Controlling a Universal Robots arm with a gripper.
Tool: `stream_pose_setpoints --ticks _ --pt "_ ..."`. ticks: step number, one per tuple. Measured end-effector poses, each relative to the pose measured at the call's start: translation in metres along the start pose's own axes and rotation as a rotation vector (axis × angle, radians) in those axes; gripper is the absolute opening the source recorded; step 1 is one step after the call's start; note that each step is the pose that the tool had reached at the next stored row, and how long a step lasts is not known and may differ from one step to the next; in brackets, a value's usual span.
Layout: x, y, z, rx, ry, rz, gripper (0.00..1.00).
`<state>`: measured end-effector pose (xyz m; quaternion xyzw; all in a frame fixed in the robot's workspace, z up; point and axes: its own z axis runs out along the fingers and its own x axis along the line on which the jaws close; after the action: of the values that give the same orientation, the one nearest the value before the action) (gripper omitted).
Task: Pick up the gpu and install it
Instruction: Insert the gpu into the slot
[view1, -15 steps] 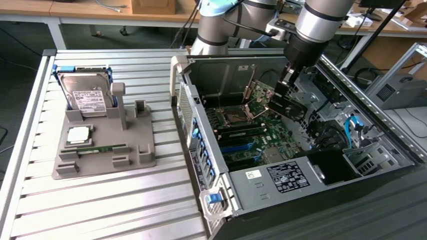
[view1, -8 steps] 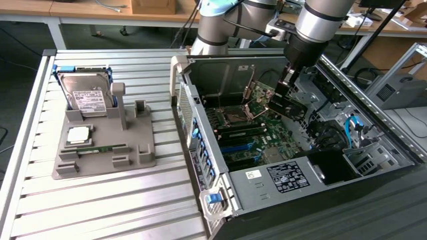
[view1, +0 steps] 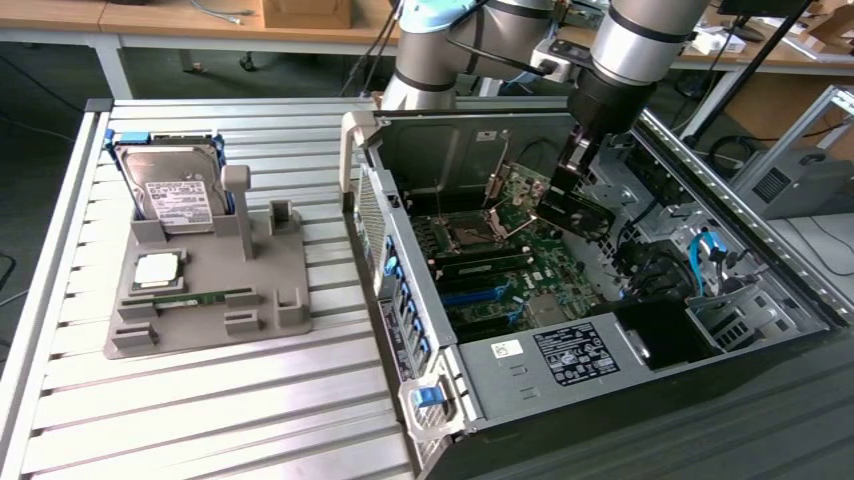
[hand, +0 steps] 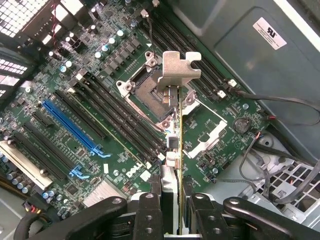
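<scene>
The gpu (view1: 571, 207) is a dark card with a silver bracket, hanging tilted inside the open computer case (view1: 441, 150), above the motherboard (view1: 514, 275). My gripper (view1: 578, 172) reaches down into the case and is shut on the card's upper edge. In the wrist view the gpu (hand: 178, 145) is seen edge-on, and its silver bracket (hand: 178, 67) is at the far end, over the CPU socket (hand: 147, 97). Black fingers (hand: 149, 217) press on both sides of the card, so my gripper (hand: 176, 222) is shut on it. The blue expansion slot (hand: 70, 125) lies off to one side of the card.
On the slatted table at the exterior view's left, a grey holder (view1: 200, 300) carries a hard drive (view1: 174, 195), a CPU (view1: 156, 268) and a memory stick (view1: 200, 297). The case walls, the power supply (view1: 574, 352) and loose cables (hand: 280, 165) hem in the card.
</scene>
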<state>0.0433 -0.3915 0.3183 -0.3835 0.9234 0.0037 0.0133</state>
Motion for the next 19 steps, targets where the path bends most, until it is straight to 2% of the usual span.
stream_pose_setpoints --ticks 19 --pt "0.0 0.0 0.0004 -0.0017 -0.0002 -0.065 0.27"
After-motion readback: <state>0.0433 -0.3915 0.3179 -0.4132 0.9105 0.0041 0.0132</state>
